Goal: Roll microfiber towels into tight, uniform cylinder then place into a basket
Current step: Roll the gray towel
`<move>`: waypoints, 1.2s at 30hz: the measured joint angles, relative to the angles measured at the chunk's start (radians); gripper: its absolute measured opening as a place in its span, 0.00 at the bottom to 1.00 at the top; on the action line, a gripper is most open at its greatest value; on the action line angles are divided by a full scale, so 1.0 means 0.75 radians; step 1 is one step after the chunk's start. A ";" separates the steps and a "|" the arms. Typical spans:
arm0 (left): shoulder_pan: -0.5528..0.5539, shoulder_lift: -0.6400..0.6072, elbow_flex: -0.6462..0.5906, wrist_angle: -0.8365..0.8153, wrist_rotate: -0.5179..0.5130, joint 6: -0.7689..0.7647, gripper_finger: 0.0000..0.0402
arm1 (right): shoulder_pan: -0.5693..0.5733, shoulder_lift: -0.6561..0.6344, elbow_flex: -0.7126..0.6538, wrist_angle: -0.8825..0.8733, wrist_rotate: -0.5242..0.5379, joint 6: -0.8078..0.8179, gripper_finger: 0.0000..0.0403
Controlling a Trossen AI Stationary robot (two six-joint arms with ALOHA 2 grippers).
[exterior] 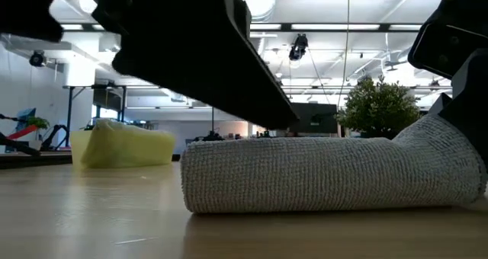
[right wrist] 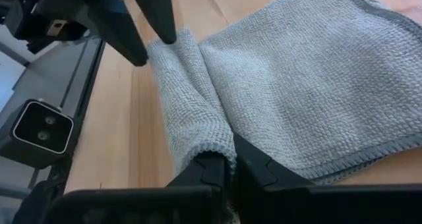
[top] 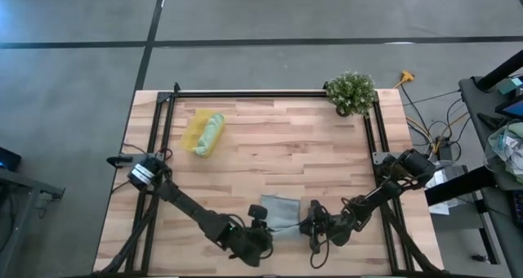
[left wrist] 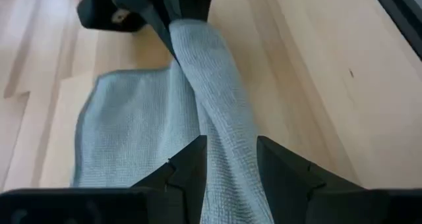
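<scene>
From above, grey-blue towel (top: 282,212) at the near table edge, part-rolled, roll axis running from left gripper (top: 260,222) to right gripper (top: 314,222); at each wrist, left fingers (left wrist: 188,174) part open above one end, right gripper (right wrist: 227,166) pinched shut on the other.

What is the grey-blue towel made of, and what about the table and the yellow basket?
The grey-blue towel looks like soft microfiber cloth: a fine nubby weave, a stitched hem, and it folds limply. The table looks like wood, pale planks with visible grain and a smooth, slightly shiny finish. The yellow basket is probably plastic; it looks translucent and holds its shape, though it is too far off to be sure.
</scene>
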 joint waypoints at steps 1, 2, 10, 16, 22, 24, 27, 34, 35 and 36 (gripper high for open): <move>0.002 0.001 -0.001 -0.001 0.011 -0.002 0.29 | 0.000 0.000 0.000 0.000 0.000 -0.001 0.02; 0.003 0.002 -0.001 -0.001 0.024 -0.002 0.29 | 0.000 0.000 0.000 0.000 0.000 -0.001 0.02; 0.003 0.007 -0.005 0.006 0.090 -0.111 0.29 | 0.000 0.000 0.000 0.000 -0.005 -0.022 0.02; 0.007 0.012 -0.041 0.007 0.062 -0.106 0.29 | 0.000 0.001 0.000 0.000 -0.005 -0.032 0.02; 0.023 0.012 -0.051 0.004 0.057 -0.116 0.29 | 0.000 0.001 -0.001 0.002 -0.005 -0.036 0.02; 0.028 0.012 -0.054 0.002 0.074 -0.118 0.29 | 0.000 0.001 -0.001 0.004 -0.005 -0.036 0.02; 0.038 0.012 -0.061 0.005 0.079 -0.179 0.28 | 0.000 0.001 -0.001 0.005 -0.005 -0.038 0.02; 0.107 0.010 -0.125 0.019 0.220 -0.326 0.10 | 0.001 0.005 -0.005 0.031 -0.006 -0.086 0.02; 0.114 0.008 -0.135 0.025 0.236 -0.326 0.06 | 0.003 0.006 -0.005 0.035 -0.006 -0.094 0.02; 0.122 0.005 -0.143 0.025 0.243 -0.325 0.03 | 0.003 0.007 -0.005 0.037 -0.006 -0.100 0.02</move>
